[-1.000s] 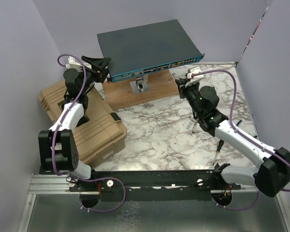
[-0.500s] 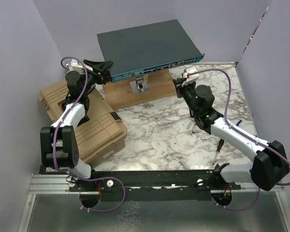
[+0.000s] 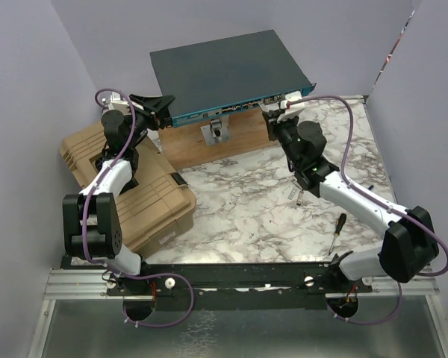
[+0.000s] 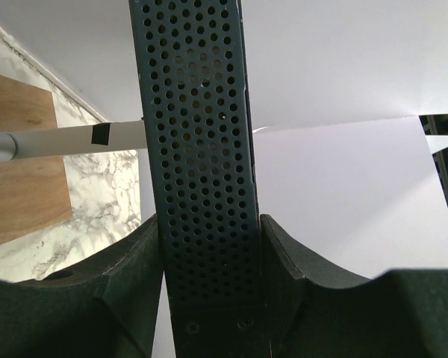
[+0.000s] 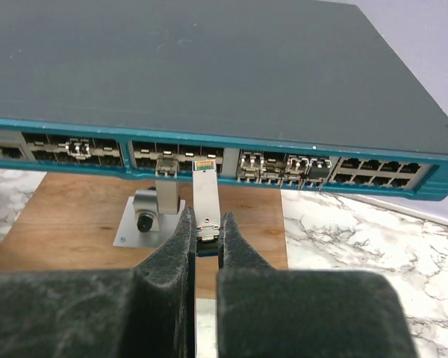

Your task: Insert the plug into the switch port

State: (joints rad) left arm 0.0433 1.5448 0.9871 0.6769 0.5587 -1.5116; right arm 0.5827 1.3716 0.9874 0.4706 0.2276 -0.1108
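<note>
There, my right pincer [image 5: 206, 227] was clenched on the silver plug [image 5: 205, 190], its tip up at the port row on the teal front of the switch [image 5: 209, 67]; whether it had entered, I could not tell. My left pincer [image 4: 209, 239] gripped the switch's perforated side, above a wooden board [image 5: 67, 216].

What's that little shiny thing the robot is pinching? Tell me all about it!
The small silver metal plug is a slim flat bar with tiny gold stripes at its far tip. The right tool pinches its back end between two dark fingers. It points at the teal front of the dark grey metal switch, tip by the row of ports; whether it is in cannot be told.
</note>
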